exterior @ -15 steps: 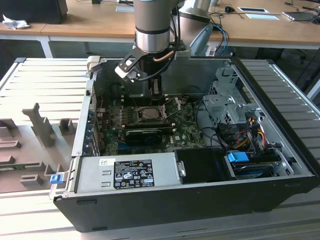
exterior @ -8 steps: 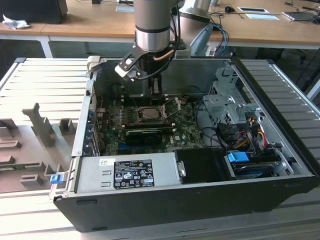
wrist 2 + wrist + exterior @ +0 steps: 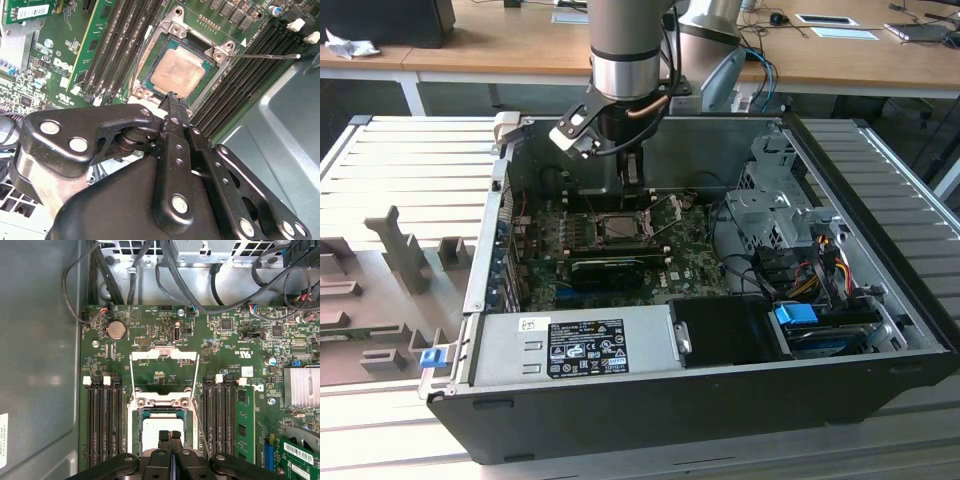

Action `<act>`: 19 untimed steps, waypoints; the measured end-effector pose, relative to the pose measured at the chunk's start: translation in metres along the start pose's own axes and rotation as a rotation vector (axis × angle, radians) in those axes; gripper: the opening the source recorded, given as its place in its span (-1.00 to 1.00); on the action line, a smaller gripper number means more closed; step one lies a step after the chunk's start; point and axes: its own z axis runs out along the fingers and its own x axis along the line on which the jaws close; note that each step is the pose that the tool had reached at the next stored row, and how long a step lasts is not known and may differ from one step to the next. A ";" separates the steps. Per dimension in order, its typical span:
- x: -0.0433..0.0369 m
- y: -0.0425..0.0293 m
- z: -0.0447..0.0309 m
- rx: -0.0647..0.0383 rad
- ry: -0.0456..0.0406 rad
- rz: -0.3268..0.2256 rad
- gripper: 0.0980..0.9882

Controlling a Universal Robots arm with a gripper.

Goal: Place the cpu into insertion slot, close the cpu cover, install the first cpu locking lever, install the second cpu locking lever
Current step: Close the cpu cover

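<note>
Over the insertion slot (image 3: 162,401), gripper (image 3: 170,434) closed

Inside the open computer case (image 3: 880,330), above the green board (image 3: 165,327), I hover at the slot. Its cpu cover (image 3: 164,354) is swung open on the slot's far side from me. The cpu (image 3: 177,72) lies flat, seated in the slot. I hold nothing, fingers pressed together, tips at the cpu's near edge; I cannot tell whether they touch it.

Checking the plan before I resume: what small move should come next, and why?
Probably raise the hand clear of the cpu. The chip lies in the insertion slot, the hand's shut fingertips sit right over it, and the cpu cover is flipped back open, so the hand seems to stand in the cover's closing path.
</note>
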 end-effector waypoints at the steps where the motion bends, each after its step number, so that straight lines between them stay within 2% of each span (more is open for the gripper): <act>1: 0.0001 0.0000 -0.0003 0.000 -0.0009 0.000 -0.98; 7: 0.0014 0.0003 -0.0038 0.000 -0.0096 -0.001 -0.98; 11: 0.0015 0.0008 -0.0054 0.000 -0.0104 -0.001 -0.98; 14: 0.0016 0.0081 -0.0050 0.000 -0.0105 -0.001 -0.98; 17: 0.0016 0.0095 -0.0067 0.000 -0.0105 -0.001 -0.98; 19: 0.0016 0.0099 -0.0115 0.000 -0.0105 -0.001 -0.98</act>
